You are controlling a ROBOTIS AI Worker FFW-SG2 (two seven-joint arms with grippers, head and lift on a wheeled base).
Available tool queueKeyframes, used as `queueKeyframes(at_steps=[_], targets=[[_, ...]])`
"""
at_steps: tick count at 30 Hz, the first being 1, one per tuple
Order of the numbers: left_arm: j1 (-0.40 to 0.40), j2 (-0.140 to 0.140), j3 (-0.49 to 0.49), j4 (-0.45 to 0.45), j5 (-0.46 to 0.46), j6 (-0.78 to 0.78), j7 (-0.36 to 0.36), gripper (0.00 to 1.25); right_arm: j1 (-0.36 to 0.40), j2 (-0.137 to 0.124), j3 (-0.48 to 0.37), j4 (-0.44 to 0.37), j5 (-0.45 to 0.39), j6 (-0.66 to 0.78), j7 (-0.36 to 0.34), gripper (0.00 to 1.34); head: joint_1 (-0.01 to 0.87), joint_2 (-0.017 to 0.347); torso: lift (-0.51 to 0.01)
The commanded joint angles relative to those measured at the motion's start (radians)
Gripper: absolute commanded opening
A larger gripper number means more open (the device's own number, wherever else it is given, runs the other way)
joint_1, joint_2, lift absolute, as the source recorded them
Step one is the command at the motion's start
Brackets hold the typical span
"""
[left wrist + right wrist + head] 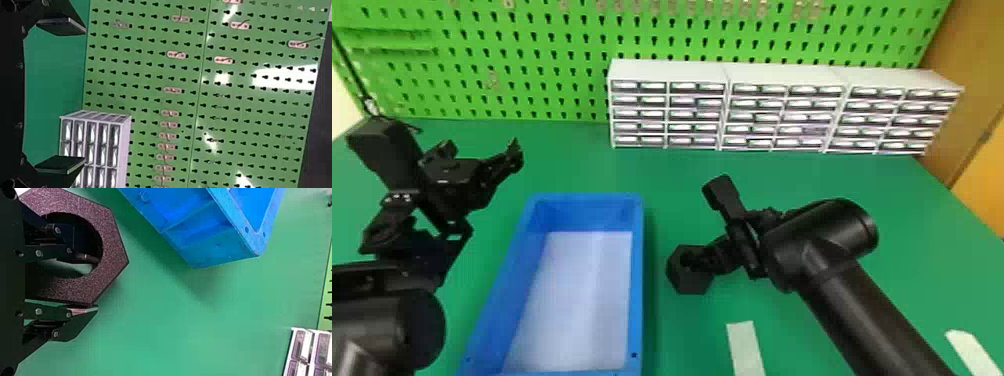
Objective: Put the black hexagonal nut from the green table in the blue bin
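The green table [822, 175] spreads across the head view, with the blue bin [637, 280] at lower centre-left. At left, the left gripper [84, 94] is wide apart and empty. Right of the bin, the right gripper [93, 283] looks closed on one wall of the nut, one finger in the hole, the other outside. The black nut [694, 282] sits near the frame's centre, just beside the bin. It should be stiff, hardly fragile, perhaps light; its grainy face suggests decent grip, though this off-centre hold through the ring could let it swing.
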Motion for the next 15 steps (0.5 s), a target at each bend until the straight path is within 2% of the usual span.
queueKeyframes(at_steps=[1,15], targets=[[0.002,0.001,0.001,0.0,0.0,0.0,0.001,1.12,0.003,-0.001,-0.005,-0.005,0.006,-0.003,0.0,0.39,0.692,0.008,-0.097],[0.003,-0.001,0.004,0.0,0.0,0.0,-0.001,1.12,0.046,0.0,-0.133,-0.085,0.069,-0.031,0.0,0.39,0.692,0.008,-0.097]])
